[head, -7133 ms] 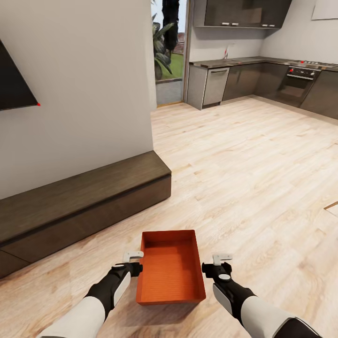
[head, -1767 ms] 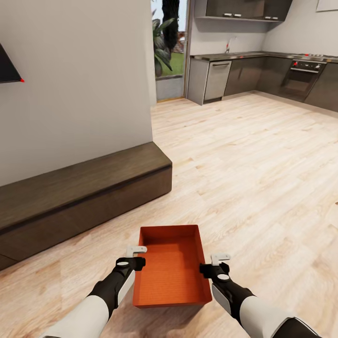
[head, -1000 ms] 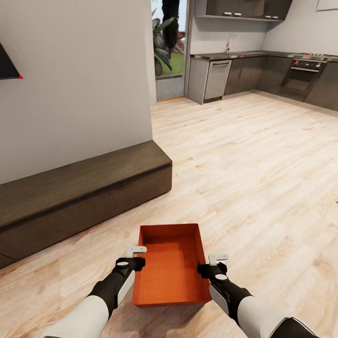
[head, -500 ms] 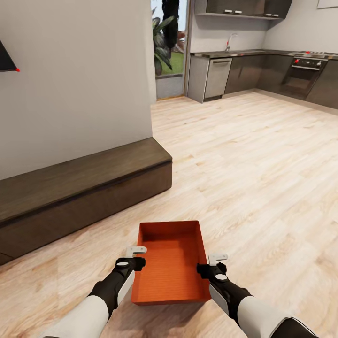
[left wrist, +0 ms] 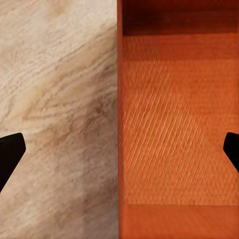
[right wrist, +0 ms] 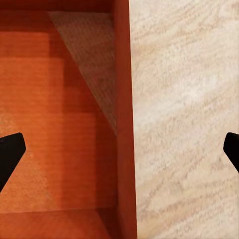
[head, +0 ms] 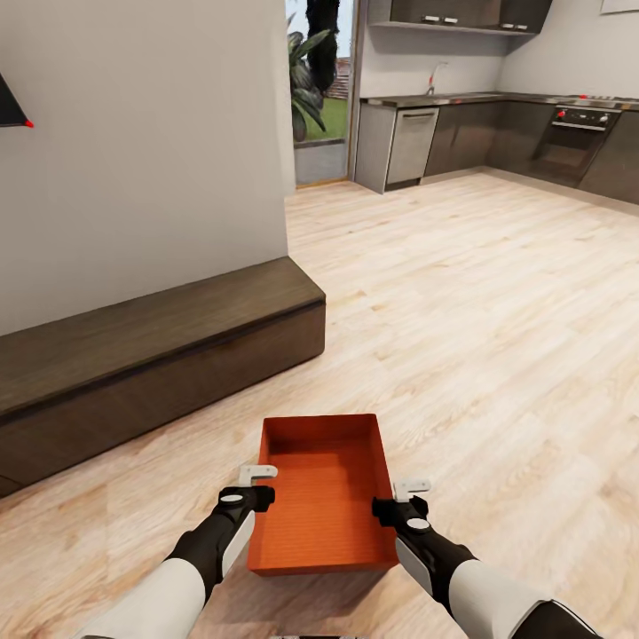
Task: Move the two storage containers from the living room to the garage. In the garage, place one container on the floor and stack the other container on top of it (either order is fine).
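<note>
I have one orange box [head: 323,493] on the wood floor [head: 497,337] of the living room, near the dark bench [head: 151,346], long axis pointing away from me. My left gripper [head: 251,487] and right gripper [head: 401,499] hang over its two long walls, jaws spread and straddling each wall (nothing pinched yet), equally near.

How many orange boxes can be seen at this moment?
1. The orange box lies on the wood floor between both grippers, near the bench. A second may be out of view.
</note>
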Tool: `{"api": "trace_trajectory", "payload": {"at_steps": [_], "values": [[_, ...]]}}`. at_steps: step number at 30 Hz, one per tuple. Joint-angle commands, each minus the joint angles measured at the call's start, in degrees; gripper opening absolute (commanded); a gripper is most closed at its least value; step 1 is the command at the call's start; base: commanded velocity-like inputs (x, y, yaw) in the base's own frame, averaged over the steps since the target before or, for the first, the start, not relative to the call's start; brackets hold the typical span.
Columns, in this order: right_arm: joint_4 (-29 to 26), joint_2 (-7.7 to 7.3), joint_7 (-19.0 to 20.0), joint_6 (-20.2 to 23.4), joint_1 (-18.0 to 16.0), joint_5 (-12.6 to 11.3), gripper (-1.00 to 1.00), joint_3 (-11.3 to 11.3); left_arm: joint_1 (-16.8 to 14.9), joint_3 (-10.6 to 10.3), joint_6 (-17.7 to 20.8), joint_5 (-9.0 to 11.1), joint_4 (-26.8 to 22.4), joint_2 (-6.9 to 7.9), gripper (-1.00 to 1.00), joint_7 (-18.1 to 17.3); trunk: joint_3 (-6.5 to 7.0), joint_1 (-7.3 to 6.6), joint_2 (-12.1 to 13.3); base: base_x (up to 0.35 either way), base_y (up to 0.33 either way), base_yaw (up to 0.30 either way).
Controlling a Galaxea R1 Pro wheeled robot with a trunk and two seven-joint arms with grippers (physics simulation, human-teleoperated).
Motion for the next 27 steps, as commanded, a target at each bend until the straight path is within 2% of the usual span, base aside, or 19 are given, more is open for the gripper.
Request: {"api": "trace_trajectory", "payload": {"at_steps": [1, 3, 27], "values": [[0.0, 0.00, -0.2, -0.2, 0.0, -0.6, 1.00, 0.5, 0.0, -0.4, 0.3, 0.2, -0.1, 0.04, 1.00, 0.4, -0.04, -0.01, 0.0, 0.000, 0.000, 0.000], [0.0, 0.00, -0.2, -0.2, 0.0, -0.6, 1.00, 0.5, 0.0, -0.4, 0.3, 0.2, -0.1, 0.04, 1.00, 0.4, -0.04, -0.01, 0.0, 0.000, 0.000, 0.000], [0.0, -0.03, -0.2, -0.2, 0.0, -0.6, 1.00, 0.5, 0.0, -0.4, 0.3, 0.3, 0.0, 0.11, 1.00, 0.4, -4.35, 5.26, -9.6, 0.000, 0.000, 0.000]]}}
